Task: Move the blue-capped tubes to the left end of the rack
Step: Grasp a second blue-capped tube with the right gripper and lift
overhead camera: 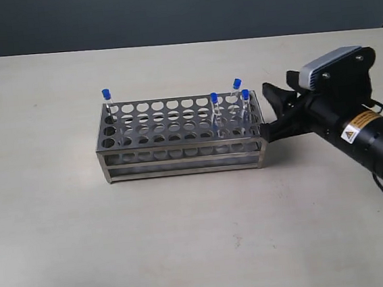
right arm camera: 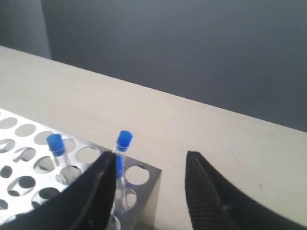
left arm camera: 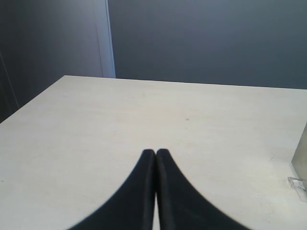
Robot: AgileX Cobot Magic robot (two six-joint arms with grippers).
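Pale cream surface fills most of the exterior view, with a dark grey wall across the top. At centre frame stands the steel rack. One blue-capped tube, the left-end tube, sits in the far corner hole at the left of the picture, so that one looks settled. The other three are bunched at the rack's right end: the inner tube, the back tube and the corner tube.

The right claw is part open and holds nothing. It hangs just off the right end of the rack. In its own wrist view two blue caps show beside one finger and a third peeks from behind it. None sits between the fingers yet. The left claw is pinched closed and empty over bare surface, out of the exterior picture.

My reading is that the step in hand is the approach to one of the three right-end tubes. The next move calls for lining one cap up between the open fingers without nudging its close neighbours. Then comes a gentle close, a straight lift clear of the hole, and a carry over to a free hole at the picture's left end.
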